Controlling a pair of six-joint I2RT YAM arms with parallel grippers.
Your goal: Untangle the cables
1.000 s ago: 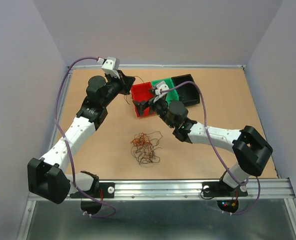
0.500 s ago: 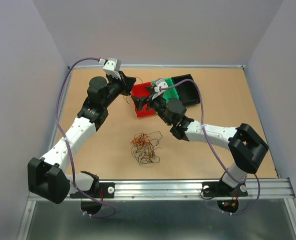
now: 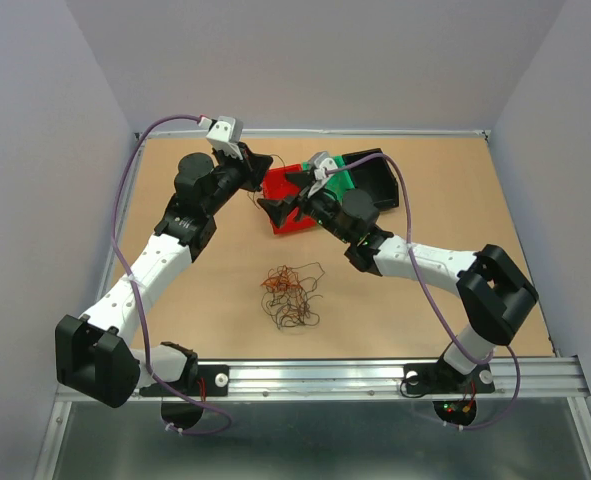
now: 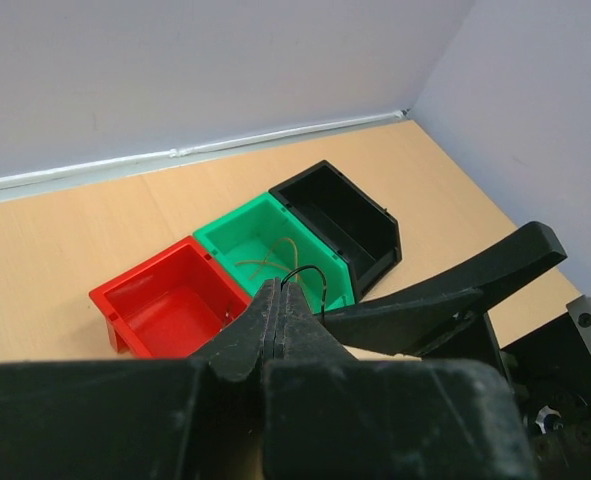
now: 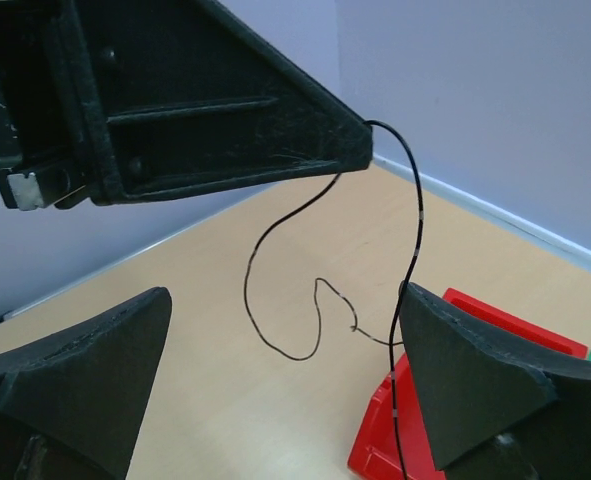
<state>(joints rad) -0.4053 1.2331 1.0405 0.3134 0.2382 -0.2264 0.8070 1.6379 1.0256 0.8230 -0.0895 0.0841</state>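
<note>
The cables are a small tangle of red-orange, brown and black curly wires lying on the table in front of the arms. My left gripper is shut on one thin black wire, held above the red bin. The wire loops out of the fingertips in the left wrist view and hangs down in curls. My right gripper is open, with one finger on each side of the hanging wire, just below the left fingertips. It touches nothing I can see.
Red, green and black bins stand in a row at the back of the table. The green bin holds a tan wire. Walls close the table on three sides.
My right gripper has moved up and left towards the left gripper's tip and now straddles the hanging wire. The left gripper has barely moved. The tangle lies as before.
</note>
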